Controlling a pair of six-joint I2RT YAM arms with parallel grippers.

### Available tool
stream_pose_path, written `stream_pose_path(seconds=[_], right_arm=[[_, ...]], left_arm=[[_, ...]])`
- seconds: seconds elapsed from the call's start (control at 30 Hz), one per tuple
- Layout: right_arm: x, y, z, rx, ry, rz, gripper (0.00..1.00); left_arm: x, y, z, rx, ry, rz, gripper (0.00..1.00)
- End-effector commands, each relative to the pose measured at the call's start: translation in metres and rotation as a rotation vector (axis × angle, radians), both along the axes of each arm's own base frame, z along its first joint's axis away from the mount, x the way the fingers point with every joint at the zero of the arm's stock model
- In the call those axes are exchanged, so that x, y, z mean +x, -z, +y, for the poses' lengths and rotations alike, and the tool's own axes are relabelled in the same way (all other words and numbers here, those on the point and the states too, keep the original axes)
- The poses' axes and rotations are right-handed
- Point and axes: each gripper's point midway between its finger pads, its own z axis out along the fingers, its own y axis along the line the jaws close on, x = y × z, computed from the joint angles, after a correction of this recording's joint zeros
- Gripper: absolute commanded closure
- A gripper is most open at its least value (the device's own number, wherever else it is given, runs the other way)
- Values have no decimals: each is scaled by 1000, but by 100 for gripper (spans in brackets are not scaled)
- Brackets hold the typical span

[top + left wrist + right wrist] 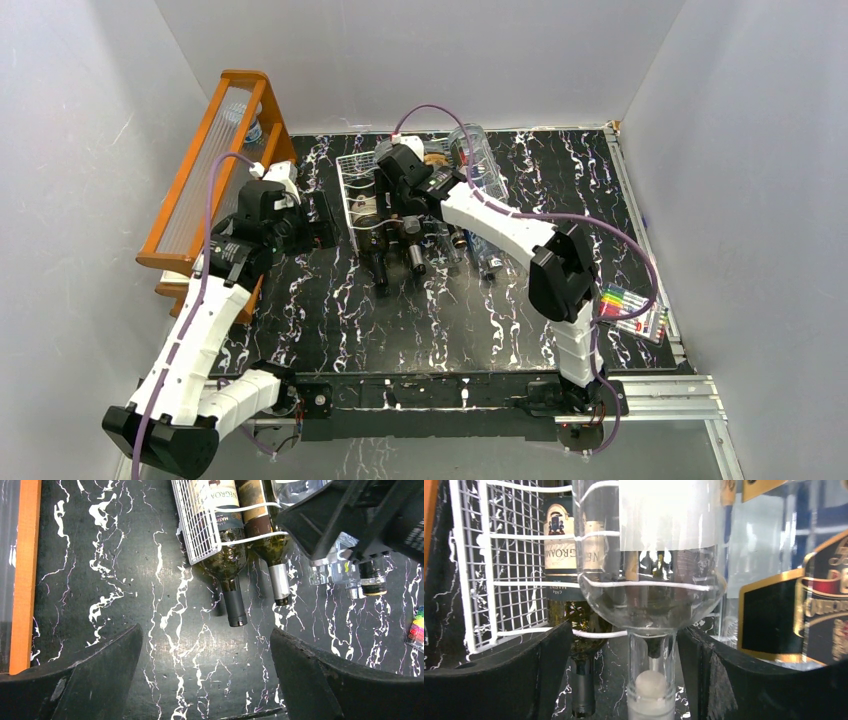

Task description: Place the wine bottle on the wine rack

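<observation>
Left wrist view: left pincer (205, 640) hangs w/ jaws spread wide, nothing btwn them but bare table (115, 580). It sits off the near left corner of the wine rack (197, 525), apart from it, so not the arm for this job. On the rack, going rightward from its mesh side wall, two dark bottles (227, 565) lie in the first grooves, necks sticking out past the rack's near edge. Above the second one is the wine bottle (649, 580): clear glass, pale stopper, lying flat w/ its body on the rack wires as far as I can tell. Its long axis runs front-to-back across the rack, neck out over the rack's near edge. Right wrist view shows the right pincer (624, 630) straddling that neck, one finger each side, w/ a visible gap to the glass on both sides, so open and gripping nothing. Further toward the rack's right side, a gold-label bottle (794, 610) lies close alongside. Key relation: neck is off-centre btwn the fingers, closer to the right-hand one, axis in line w/ the pincer. Prob. the bottle is placed and the next move is a clean retreat, back along the neck's axis or straight up. Sideways drift could clip the neck & roll the bottle into its neighbours.
</observation>
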Motion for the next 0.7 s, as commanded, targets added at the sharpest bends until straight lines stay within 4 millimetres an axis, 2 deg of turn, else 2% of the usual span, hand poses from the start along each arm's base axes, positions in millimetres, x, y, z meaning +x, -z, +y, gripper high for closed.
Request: stream_pose_path(seconds=[0.0, 0.13, 0.23, 0.33, 0.47, 0.67], right_arm=[[7, -86, 3, 165, 10, -166, 12], [0, -109, -4, 201, -1, -203, 9], [-8, -126, -15, 226, -10, -239, 8], [-22, -152, -37, 245, -7, -292, 5], [-46, -166, -85, 215, 26, -359, 2], [-90, -196, -177, 161, 122, -484, 2]], left_arm=[[2, -7, 0, -9, -19, -2, 2], [4, -15, 6, -23, -90, -14, 2], [3, -27, -3, -38, -14, -58, 2], [-2, -44, -12, -60, 75, -136, 2], [-6, -72, -10, -69, 86, -240, 2], [-11, -129, 7, -42, 41, -406, 2]])
